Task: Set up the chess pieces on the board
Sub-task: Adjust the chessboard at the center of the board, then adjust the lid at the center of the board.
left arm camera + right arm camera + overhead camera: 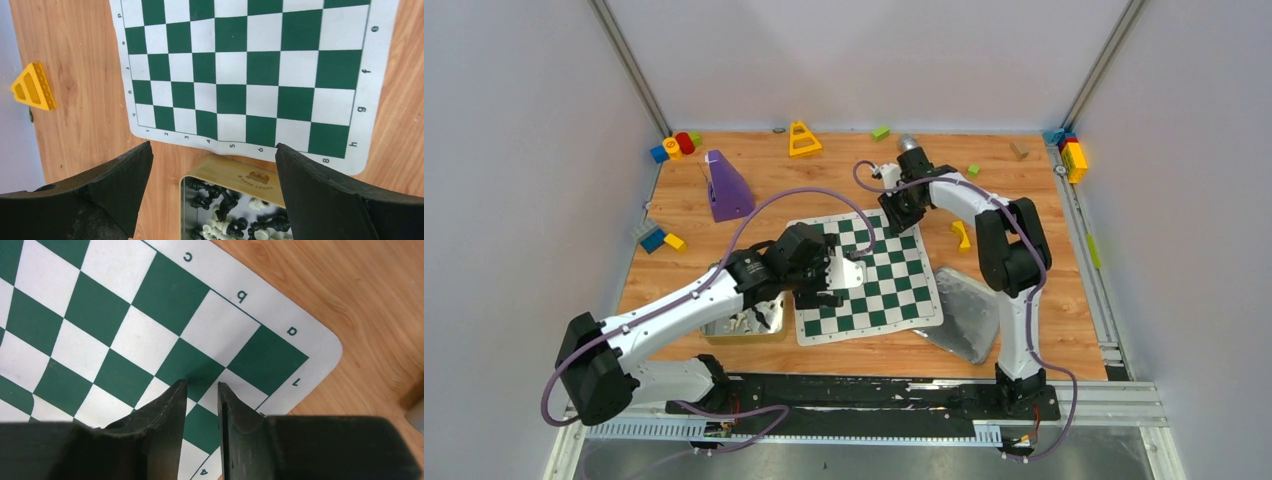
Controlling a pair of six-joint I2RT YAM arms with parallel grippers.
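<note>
The green and white checkered board [869, 285] lies on the wooden table and holds no pieces that I can see. It also shows in the left wrist view [250, 75] and the right wrist view [100, 315]. Black and white chess pieces [230, 220] lie jumbled in a tin [235, 175] against the board's left edge [744, 325]. My left gripper [212, 152] is wide open and empty, hovering over the tin's board-side rim [829, 283]. My right gripper [202, 384] hangs over the board's far right corner [902, 215], its jaws a narrow gap apart with nothing between them.
A shiny metal tray [969, 310] lies tilted to the right of the board. A purple block [726, 187], a yellow triangular block [803, 139] and other toy blocks [674, 145] stand around the table's far and left parts. A yellow piece [962, 235] lies by the right arm.
</note>
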